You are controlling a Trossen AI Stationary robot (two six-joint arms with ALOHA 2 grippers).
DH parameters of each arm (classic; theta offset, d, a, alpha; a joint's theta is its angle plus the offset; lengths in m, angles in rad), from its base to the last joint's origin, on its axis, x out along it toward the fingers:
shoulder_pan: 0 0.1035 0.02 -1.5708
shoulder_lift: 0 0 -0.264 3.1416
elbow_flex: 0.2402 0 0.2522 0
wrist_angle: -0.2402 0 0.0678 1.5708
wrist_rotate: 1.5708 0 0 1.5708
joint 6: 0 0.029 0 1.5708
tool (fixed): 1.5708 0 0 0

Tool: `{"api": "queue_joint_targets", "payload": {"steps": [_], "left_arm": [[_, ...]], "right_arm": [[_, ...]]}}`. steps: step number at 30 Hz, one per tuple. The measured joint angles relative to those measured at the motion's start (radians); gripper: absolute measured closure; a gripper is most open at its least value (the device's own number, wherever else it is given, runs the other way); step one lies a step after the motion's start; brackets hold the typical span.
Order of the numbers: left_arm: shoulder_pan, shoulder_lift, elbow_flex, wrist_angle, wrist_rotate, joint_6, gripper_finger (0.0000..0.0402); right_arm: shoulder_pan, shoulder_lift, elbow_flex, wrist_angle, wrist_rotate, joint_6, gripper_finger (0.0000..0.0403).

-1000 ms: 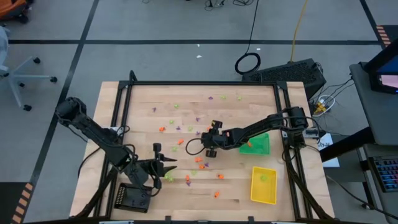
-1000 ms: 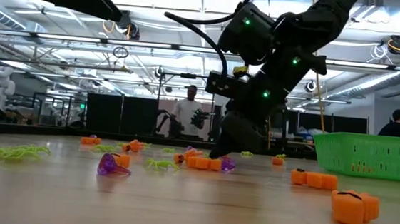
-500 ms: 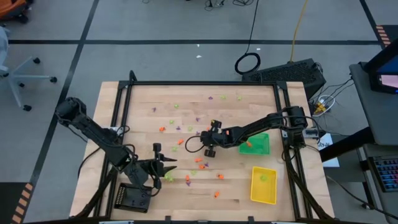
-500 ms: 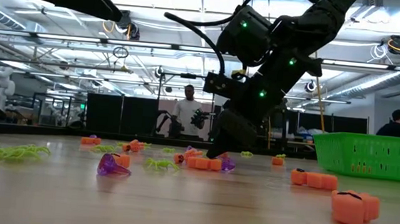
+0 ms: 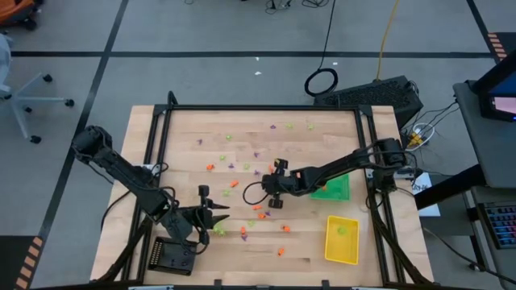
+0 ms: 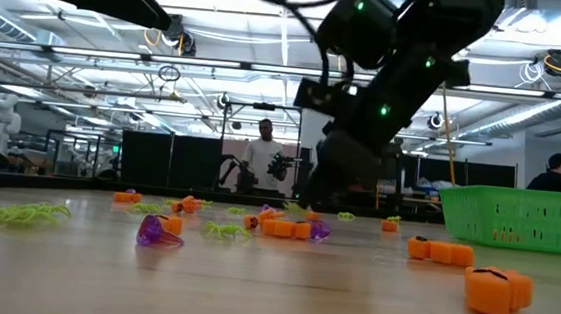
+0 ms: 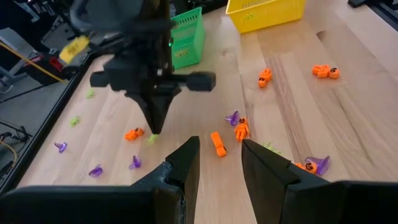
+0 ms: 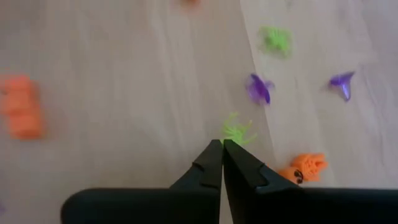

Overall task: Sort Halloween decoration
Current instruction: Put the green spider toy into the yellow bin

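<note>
The Halloween decoration, tiny orange [image 5: 259, 207], purple [image 5: 230, 166] and lime green [image 5: 228, 137] trinkets, lies scattered over the wooden table [image 5: 185, 129]. My right gripper [image 5: 271, 196] reaches in from the right over the middle of the table, shut on a lime green spider-like trinket [image 8: 237, 132]. It also shows in the left wrist view [image 7: 154, 127] and the low view [image 6: 309, 201]. My left gripper [image 5: 219, 211] waits near the front left, open [image 7: 221, 152], with nothing between its fingers. My right gripper pinches the lime green trinket at the very ends of its two fingers [image 8: 214, 155]. The trinket's legs [image 8: 242, 129] stick out beyond the tips. The fingers slant downward from the table's right side. The trinket hangs at the tips, just above the wood.
A green tray [image 5: 332, 187] stands right of the right gripper, a yellow tray [image 5: 341, 239] at the front right and a black tray [image 5: 173, 256] at the front left. A purple trinket [image 8: 259, 88] and an orange one [image 8: 306, 167] lie close below the right gripper.
My right gripper has risen off the table in the low view and drawn slightly toward the near edge, carrying the lime green trinket at its tips. The other trinkets have stayed where they lay.
</note>
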State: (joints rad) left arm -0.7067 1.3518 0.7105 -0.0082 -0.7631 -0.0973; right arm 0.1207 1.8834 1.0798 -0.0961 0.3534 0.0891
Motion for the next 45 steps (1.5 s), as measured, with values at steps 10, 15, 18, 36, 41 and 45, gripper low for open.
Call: {"api": "queue_joint_targets", "payload": {"steps": [10, 15, 18, 36, 41, 45], "left_arm": [[0.000, 0.000, 0.000, 0.000, 0.000, -0.002, 0.0285], [0.000, 0.000, 0.000, 0.000, 0.000, -0.002, 0.0285], [0.000, 0.000, 0.000, 0.000, 0.000, -0.003, 0.0285], [0.000, 0.000, 0.000, 0.005, 0.000, -0.021, 0.0285], [0.000, 0.000, 0.000, 0.007, 0.000, -0.021, 0.0285], [0.000, 0.000, 0.000, 0.008, 0.000, -0.021, 0.0285]], "right_arm": [[0.070, -0.087, 0.000, 0.001, -0.080, 0.003, 0.0402], [0.113, -0.149, 0.002, 0.003, -0.123, -0.013, 0.0402], [0.138, -0.188, -0.002, 0.005, -0.125, -0.023, 0.0402], [0.195, -0.368, -0.484, 0.921, -0.120, -0.076, 0.0403], [0.196, -0.368, -0.528, 1.062, -0.122, -0.074, 0.0403], [0.196, -0.368, -0.530, 1.071, -0.122, -0.072, 0.0403]]}}
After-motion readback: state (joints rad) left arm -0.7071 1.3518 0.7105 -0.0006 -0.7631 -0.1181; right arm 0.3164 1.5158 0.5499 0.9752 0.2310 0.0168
